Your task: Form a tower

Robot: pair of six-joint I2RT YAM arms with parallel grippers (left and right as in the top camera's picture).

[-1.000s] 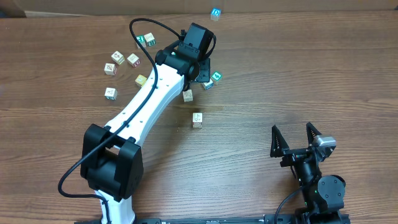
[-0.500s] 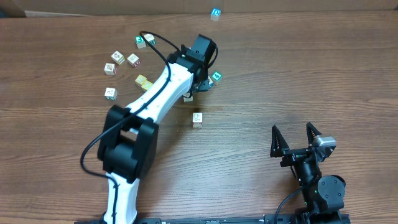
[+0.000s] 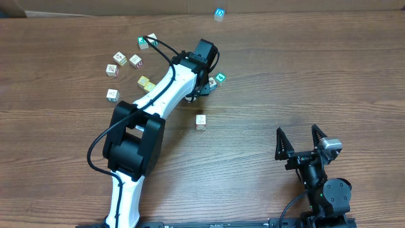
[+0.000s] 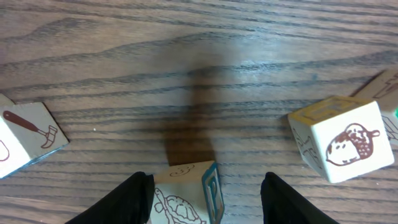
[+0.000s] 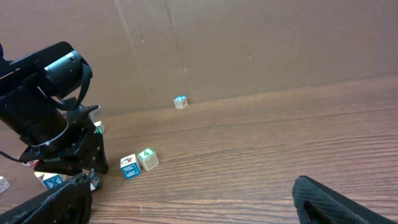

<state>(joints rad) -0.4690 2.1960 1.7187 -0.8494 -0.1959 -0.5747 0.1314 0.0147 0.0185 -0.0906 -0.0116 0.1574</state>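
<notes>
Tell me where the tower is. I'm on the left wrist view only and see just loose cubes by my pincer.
Observer: Only a single cube, not a tower, stands at the table's far edge by the cardboard, well beyond the left pincer.
Operator: Is the right arm in the way?
Observer: No, the right pincer sits open and empty at the near right side.
Operator: Any cubes behind me?
Observer: One lone cube lies apart, nearer the robot than your pincer.

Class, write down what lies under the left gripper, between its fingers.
A cream cube with a brown drawing and a blue-edged side, between the left gripper's open fingers. Its near part is out of frame; overhead, the arm covers it.
</notes>
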